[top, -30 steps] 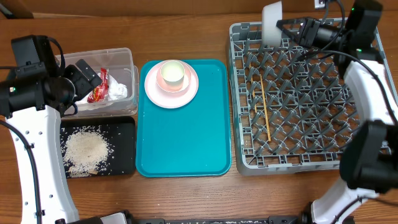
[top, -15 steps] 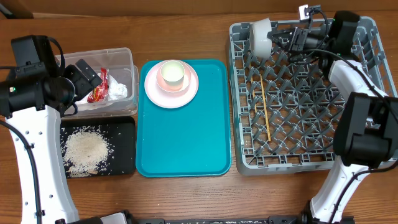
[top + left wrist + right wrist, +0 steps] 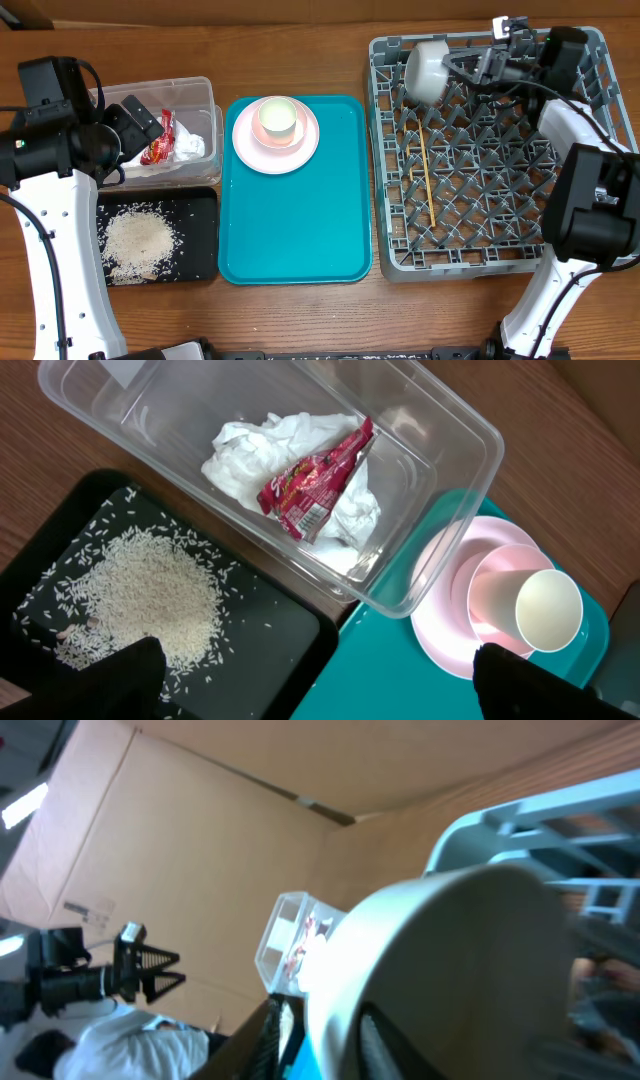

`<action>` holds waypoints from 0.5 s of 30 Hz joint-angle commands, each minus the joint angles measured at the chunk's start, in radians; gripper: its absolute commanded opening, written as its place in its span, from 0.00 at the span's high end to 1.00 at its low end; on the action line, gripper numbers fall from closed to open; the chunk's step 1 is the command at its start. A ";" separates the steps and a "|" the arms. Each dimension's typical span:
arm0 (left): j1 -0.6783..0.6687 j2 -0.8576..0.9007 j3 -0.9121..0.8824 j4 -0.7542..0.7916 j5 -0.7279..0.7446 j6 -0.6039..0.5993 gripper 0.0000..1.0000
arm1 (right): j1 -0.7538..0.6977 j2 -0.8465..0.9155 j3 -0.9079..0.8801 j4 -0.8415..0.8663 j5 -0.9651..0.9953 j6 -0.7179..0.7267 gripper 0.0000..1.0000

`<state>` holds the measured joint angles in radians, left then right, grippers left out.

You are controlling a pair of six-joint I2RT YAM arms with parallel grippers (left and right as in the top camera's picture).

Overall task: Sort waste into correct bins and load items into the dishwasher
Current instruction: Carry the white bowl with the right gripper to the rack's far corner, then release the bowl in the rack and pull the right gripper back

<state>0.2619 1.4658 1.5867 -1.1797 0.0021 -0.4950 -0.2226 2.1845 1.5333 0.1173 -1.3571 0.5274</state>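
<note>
right gripper (image 3: 463,68) opening, letting go of grey-white bowl (image 3: 424,69) | bowl on its side at far-left corner of dish rack (image 3: 384,160) | left gripper (image 3: 320,662) – spread wide, grasping nothing, over clear tub (image 3: 445,422) | chopsticks (image 3: 425,180) lie in rack

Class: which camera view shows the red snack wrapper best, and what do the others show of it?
Left wrist view: the red snack wrapper lies close and sharp on the crumpled napkin in the clear tub. Overhead shows it as a small red patch in that tub. Right wrist shows only a distant, blurred red speck.
</note>
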 commanded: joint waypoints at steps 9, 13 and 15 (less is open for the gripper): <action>-0.006 -0.015 0.017 0.002 -0.012 0.008 0.00 | -0.085 0.018 0.011 -0.002 -0.010 0.056 0.57; -0.006 -0.015 0.017 0.002 -0.012 0.008 0.00 | -0.113 0.011 0.013 0.014 -0.010 0.133 0.65; -0.006 -0.015 0.017 0.002 -0.012 0.008 0.00 | -0.121 -0.002 0.013 0.027 -0.010 0.162 0.72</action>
<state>0.2615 1.4658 1.5867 -1.1797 0.0025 -0.4950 -0.3241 2.1853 1.5333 0.1253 -1.3567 0.6170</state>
